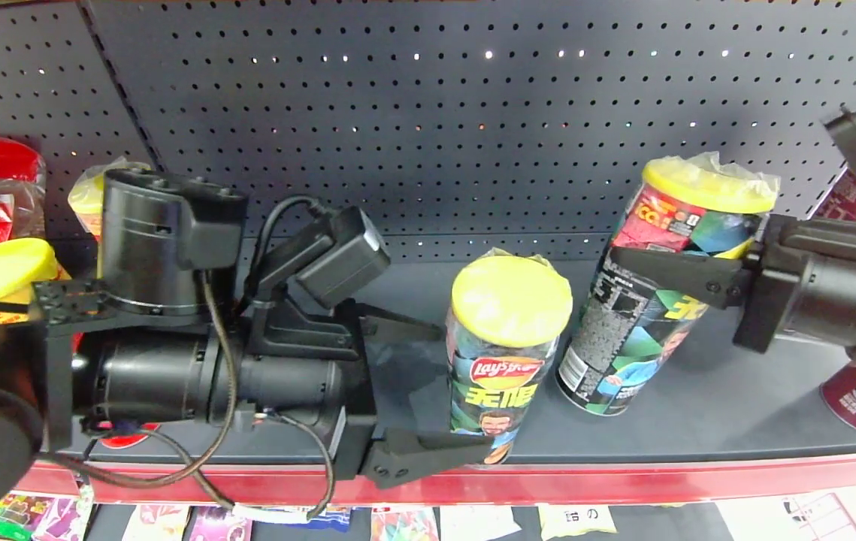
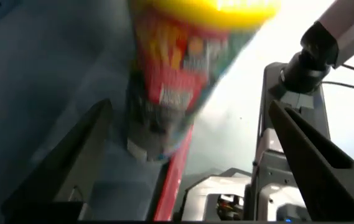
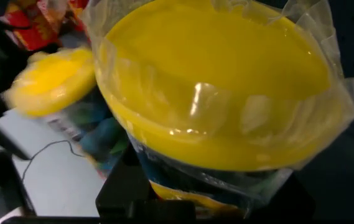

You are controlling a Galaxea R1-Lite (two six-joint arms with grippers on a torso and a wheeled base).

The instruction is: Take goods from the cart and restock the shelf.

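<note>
Nearest me, at the red front lip of the shelf (image 1: 728, 413), my left gripper (image 1: 469, 387) has its jaws spread wide to either side of an upright canister (image 1: 506, 361) with a yellow lid. The near finger overlaps the canister's base, but I cannot tell whether it touches. Farther back and to the right, my right gripper (image 1: 672, 252) is clamped on the upper part of a tilted canister (image 1: 645, 323), also yellow-lidded. Its base looks held up off the deck and its top leans right. Behind both runs the dark pegboard (image 1: 473, 135).
</note>
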